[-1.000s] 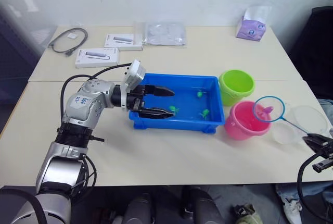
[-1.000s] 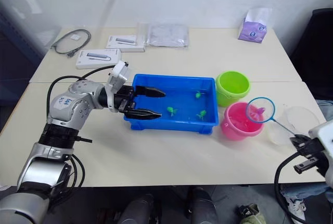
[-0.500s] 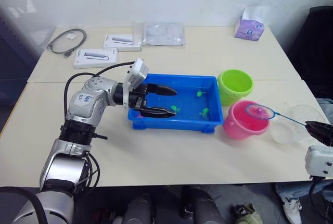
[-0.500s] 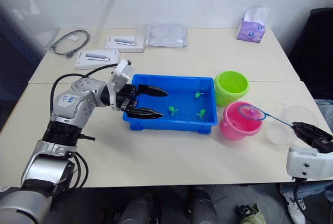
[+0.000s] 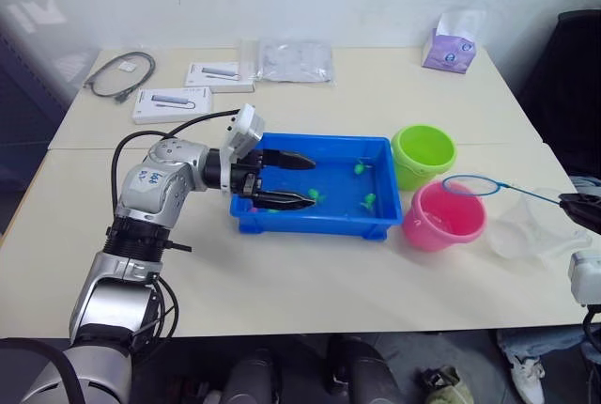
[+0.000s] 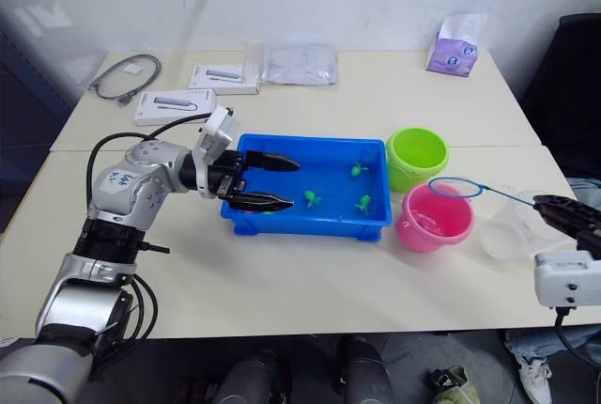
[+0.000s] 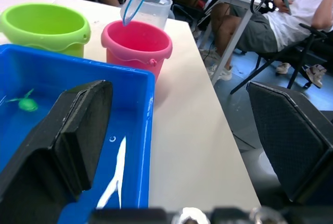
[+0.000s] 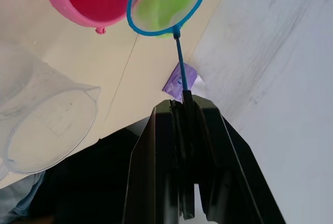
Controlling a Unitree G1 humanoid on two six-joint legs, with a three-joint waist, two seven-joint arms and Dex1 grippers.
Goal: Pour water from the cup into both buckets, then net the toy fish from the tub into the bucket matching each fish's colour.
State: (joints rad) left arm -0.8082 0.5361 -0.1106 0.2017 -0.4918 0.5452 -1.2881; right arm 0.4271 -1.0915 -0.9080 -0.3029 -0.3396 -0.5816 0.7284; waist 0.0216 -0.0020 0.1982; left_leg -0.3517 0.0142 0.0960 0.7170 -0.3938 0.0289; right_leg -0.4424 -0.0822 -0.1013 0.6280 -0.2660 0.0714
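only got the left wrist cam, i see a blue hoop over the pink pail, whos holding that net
Observer: The right gripper is; its fingers are shut on the thin handle of the blue-hooped hand net.
Operator: how many fish in the tub, i only see one green
Observer: Three tiny green toy fish lie in the shallow blue plastic tub, towards its right half, plus another green one and a pink one partly hidden by the left gripper.
Operator: anything else on the table behind it
Observer: Yes, along the far side of the table: two white boxes, a coiled grey cable, a clear plastic bag and a purple tissue pack.
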